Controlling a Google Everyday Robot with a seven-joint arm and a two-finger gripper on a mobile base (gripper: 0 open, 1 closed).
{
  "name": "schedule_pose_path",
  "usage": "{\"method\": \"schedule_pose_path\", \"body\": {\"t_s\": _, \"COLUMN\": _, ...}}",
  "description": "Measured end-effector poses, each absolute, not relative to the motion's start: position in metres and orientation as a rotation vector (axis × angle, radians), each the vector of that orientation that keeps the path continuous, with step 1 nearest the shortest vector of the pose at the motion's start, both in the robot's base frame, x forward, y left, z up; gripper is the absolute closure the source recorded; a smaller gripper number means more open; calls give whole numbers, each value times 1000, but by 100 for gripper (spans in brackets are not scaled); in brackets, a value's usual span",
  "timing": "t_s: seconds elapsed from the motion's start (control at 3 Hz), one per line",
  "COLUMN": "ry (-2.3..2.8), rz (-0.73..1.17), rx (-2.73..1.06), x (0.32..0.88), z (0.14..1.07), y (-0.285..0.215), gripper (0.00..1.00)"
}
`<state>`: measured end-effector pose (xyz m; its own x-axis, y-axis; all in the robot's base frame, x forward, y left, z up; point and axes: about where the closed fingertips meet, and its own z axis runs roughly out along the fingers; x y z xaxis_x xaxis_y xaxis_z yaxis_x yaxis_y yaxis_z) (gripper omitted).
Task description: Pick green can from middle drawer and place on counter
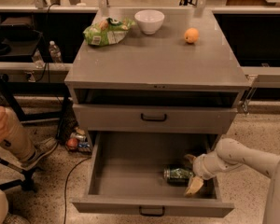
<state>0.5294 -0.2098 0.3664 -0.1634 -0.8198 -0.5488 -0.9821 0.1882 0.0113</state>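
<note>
The green can [178, 174] lies on its side on the floor of the open middle drawer [126, 161], toward its right end. My gripper [192, 172] reaches into the drawer from the right on the white arm [238, 157]. One tan finger sits behind the can and one in front of it, at the can's right end, so the fingers straddle it and are spread apart. The counter [154, 55] is the grey top of the cabinet above.
On the counter are a green snack bag [107, 31], a white bowl [149, 21] and an orange [191, 35]. The drawer one tier higher [154, 117] is closed. A person's leg and shoe [23, 146] are at the left, with small items on the floor [77, 140].
</note>
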Motion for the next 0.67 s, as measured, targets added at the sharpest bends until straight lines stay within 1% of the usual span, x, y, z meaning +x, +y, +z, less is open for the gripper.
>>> {"method": "schedule_pose_path", "body": {"t_s": 0.33, "ry": 2040, "rz": 563, "rx": -1688, "x": 524, "z": 363, "y": -204, "gripper": 18}}
{"method": "schedule_pose_path", "body": {"t_s": 0.67, "ry": 2011, "rz": 608, "rx": -1702, "x": 521, "z": 371, "y": -192, "gripper": 50}}
